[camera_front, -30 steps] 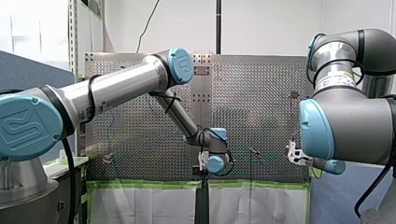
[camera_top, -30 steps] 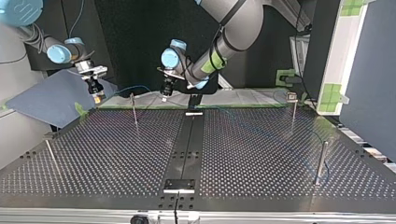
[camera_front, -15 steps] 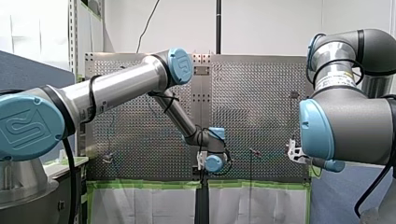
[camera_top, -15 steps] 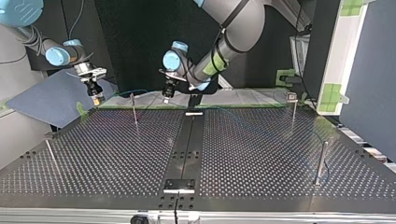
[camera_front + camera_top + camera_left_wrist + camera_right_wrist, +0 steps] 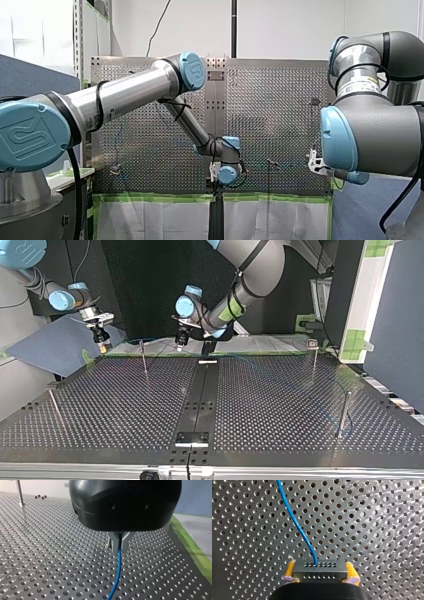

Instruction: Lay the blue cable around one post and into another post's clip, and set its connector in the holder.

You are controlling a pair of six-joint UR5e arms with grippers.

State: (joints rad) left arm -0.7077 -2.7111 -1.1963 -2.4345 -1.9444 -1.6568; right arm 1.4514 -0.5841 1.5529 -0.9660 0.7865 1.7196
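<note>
Blue cable [image 5: 117, 575] is running out from between our left gripper's [image 5: 120, 550] metal fingers [image 5: 115, 543], which are pinching it. In the right wrist view, our right gripper's [image 5: 321, 576] yellow pads [image 5: 290, 570] are clamping the black connector [image 5: 321, 569], with the cable leaving ahead of them. In the top view, the posts [image 5: 344, 412] are standing clear of both grippers' fingers, so we are judging that routing, clipping and seating are all waiting.

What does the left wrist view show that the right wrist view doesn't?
Only the left wrist view shows my left hand, metal-fingered, shut on the blue cable, plus a post and green tape along the edge of the table. Only the right wrist view shows my right hand, with yellow pads, clamping the black connector where the cable ends. Both show the blue cable over the perforated table.
</note>
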